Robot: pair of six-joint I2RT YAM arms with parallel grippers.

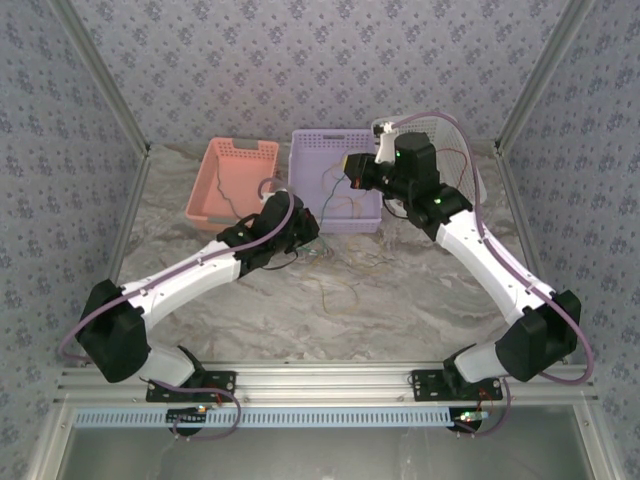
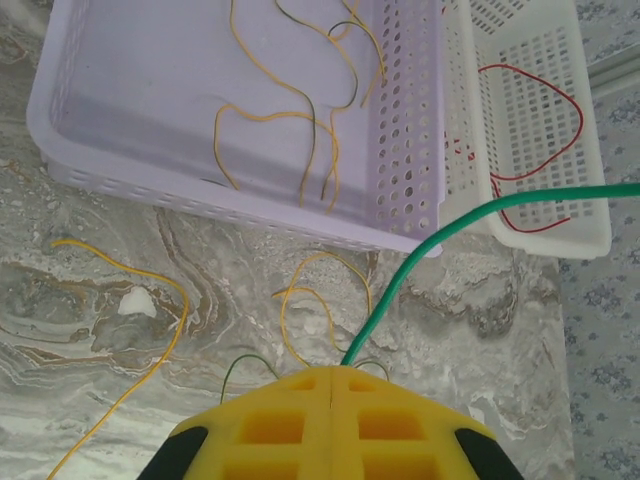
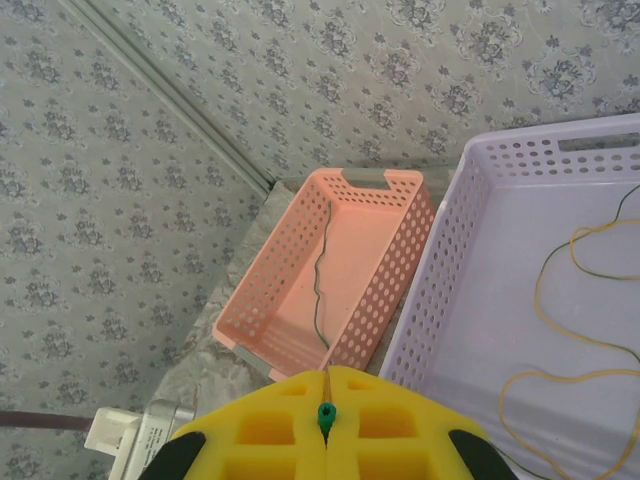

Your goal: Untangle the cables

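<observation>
My left gripper (image 2: 332,370) (image 1: 303,226) hangs well above the marble table, just in front of the lilac basket (image 2: 410,150). It is shut on a green cable (image 2: 420,260) that runs up and off to the right. My right gripper (image 3: 327,372) (image 1: 353,172) hangs above the lilac basket (image 3: 440,280), shut on the green cable's end (image 3: 323,413). Yellow cables (image 2: 296,300) lie looped on the table, and more yellow and dark ones (image 2: 300,120) lie inside the lilac basket. A red cable (image 2: 581,122) rests in the white basket (image 2: 540,235). A dark cable (image 3: 318,270) lies in the pink basket (image 3: 395,260).
Three baskets stand in a row at the back: pink (image 1: 232,178), lilac (image 1: 335,215) and white (image 1: 440,125). Patterned walls close in the table on three sides. A small white scrap (image 2: 137,302) lies on the marble. A white fitting sits on my left arm.
</observation>
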